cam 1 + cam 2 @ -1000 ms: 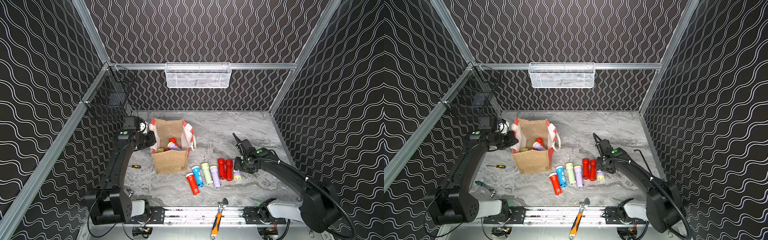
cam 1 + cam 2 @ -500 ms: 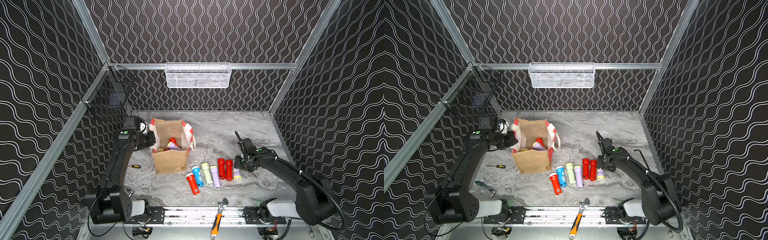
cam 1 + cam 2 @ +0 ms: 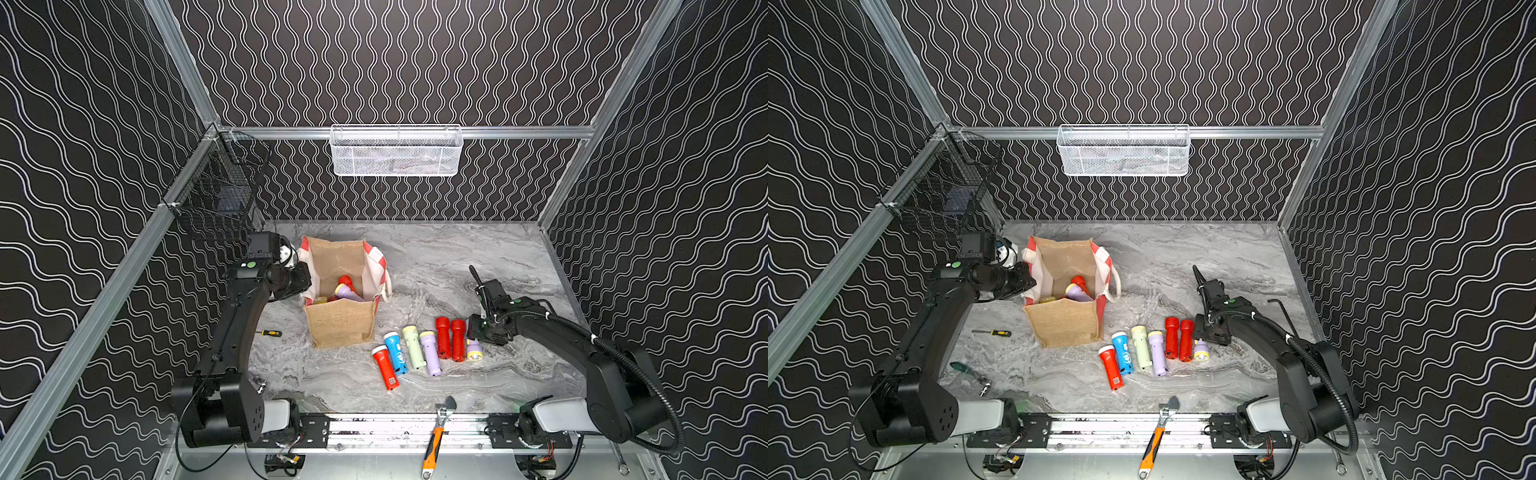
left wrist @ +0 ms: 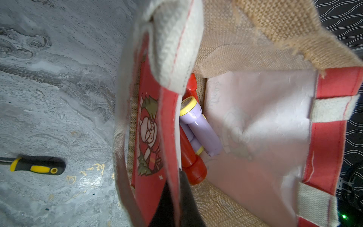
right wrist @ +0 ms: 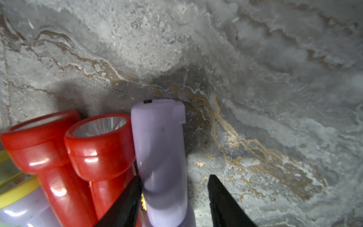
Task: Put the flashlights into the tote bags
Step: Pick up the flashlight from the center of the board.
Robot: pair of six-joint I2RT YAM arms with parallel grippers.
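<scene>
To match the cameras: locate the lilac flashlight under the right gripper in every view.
Top view: lilac flashlight, right end of the row.
Top view: same place.
Left wrist: not in it; other lilac flashlights lie inside the tote bag.
Right wrist: close up, mid-picture.
Landmark: the two red flashlights right beside it.

The tote bag (image 3: 340, 328) stands open, the left gripper (image 3: 306, 286) at its nine o'clock rim. From its four o'clock, a row of flashlights (image 3: 414, 348) runs toward three o'clock; the right gripper (image 3: 478, 337) sits over the lilac flashlight (image 3: 473, 352) ending it. A wrench (image 3: 433, 446) lies at the six o'clock edge of the table (image 3: 457, 257).
</scene>
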